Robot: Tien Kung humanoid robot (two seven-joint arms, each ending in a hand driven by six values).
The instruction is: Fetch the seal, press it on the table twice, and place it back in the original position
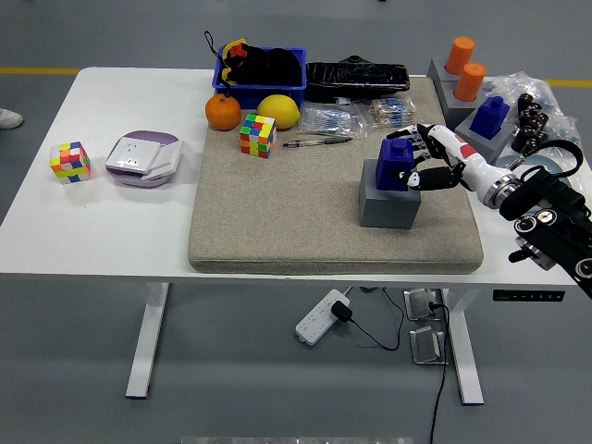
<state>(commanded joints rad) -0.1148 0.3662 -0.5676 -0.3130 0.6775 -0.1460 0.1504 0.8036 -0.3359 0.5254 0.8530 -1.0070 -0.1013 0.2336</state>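
Right of centre in the frame: blue seal [396,164], blocky with a small knob on top, seated on a matte grey cube-shaped base [388,203]. Closed around the seal's right side, the right hand [433,159], white-shelled with black jointed fingers [421,176] curled against the blue block; black arm running off toward the lower right edge. Underneath, a thick beige felt-like mat [305,217], rectangular with rounded corners, covering the middle of the smooth white table [102,231].

Upper centre, along the mat's far edge: a round orange [222,113], a glossy yellow lemon [278,111] just beside it, and a multicoloured puzzle cube [258,135] in front of both. Behind them, a blue plastic bin [260,81] holding a dark soft toy. Right of the bin, a shiny black wrapped package [357,78]. A slim pen [316,141] lying flat on the mat near the cube.

Upper right: two orange cylinders [465,68] upright on a grey holder, and a second blue seal [488,115] on a sloped grey stand, crinkled clear plastic bags behind.

Left part of the frame, on bare tabletop: a second puzzle cube [70,161] and a rounded lavender-and-white box [142,158], apart from each other.
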